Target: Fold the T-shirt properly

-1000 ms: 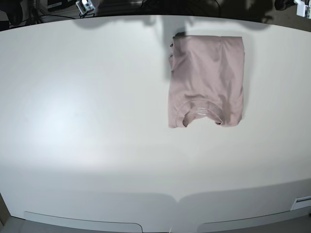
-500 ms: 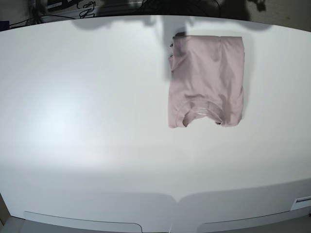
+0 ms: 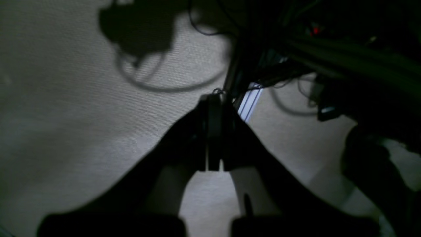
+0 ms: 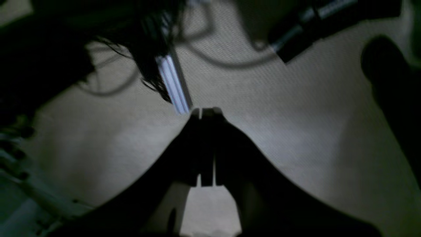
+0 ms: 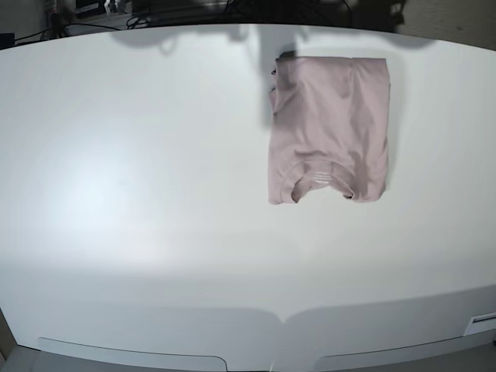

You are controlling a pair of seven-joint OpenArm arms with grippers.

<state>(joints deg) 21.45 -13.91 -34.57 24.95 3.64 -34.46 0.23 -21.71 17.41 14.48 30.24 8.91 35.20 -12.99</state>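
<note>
Base: T-shirt (image 5: pixel 328 128) folded, collar toward near edge.

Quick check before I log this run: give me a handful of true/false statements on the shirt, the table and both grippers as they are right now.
1. The T-shirt lies folded into a compact rectangle on the table. True.
2. The shirt's collar faces the far edge of the table in the base view. False: the collar is at the near end of the fold.
3. The left gripper is shut with nothing between its fingers. True.
4. The right gripper is pinching a sleeve. False: it is shut on nothing, over floor and cables.
5. Both arms hang over the shirt in the base view. False: neither arm shows there.
</note>
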